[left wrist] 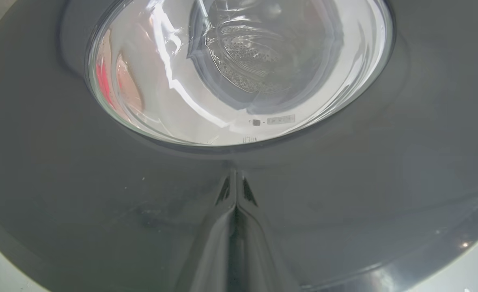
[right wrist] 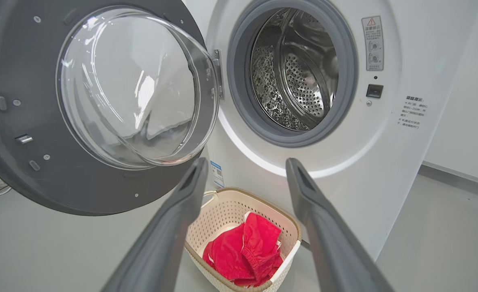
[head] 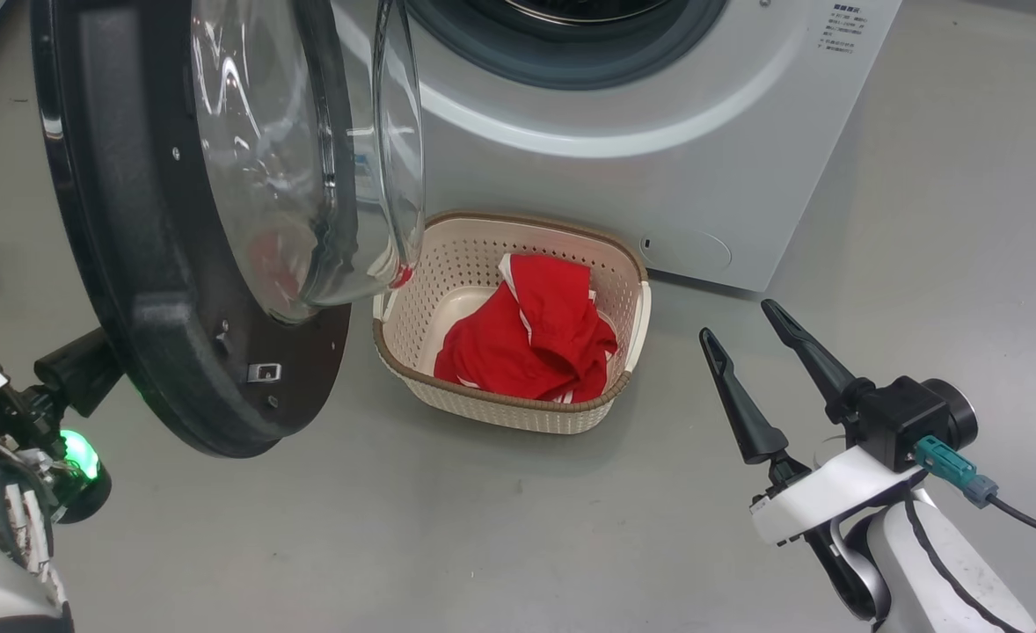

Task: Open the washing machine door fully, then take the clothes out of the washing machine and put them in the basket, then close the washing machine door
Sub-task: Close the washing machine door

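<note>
Two arms flank the washer [head: 659, 158]: the left gripper [left wrist: 235, 178], jaws shut on nothing, sets its joined tips against the door's [head: 131, 264] glossy black outer rim just below the glass. The right gripper [head: 738, 321] hangs well above the floor [head: 483, 527] on the right, jaws spread wide and empty, fingers aimed at the washer. The door stands open on the washer's left, its clear bowl bulging over the basket's [head: 465, 264] left edge, and red clothes [head: 527, 343] with white trim lie crumpled in that basket, which sits on the floor against the washer's front.
</note>
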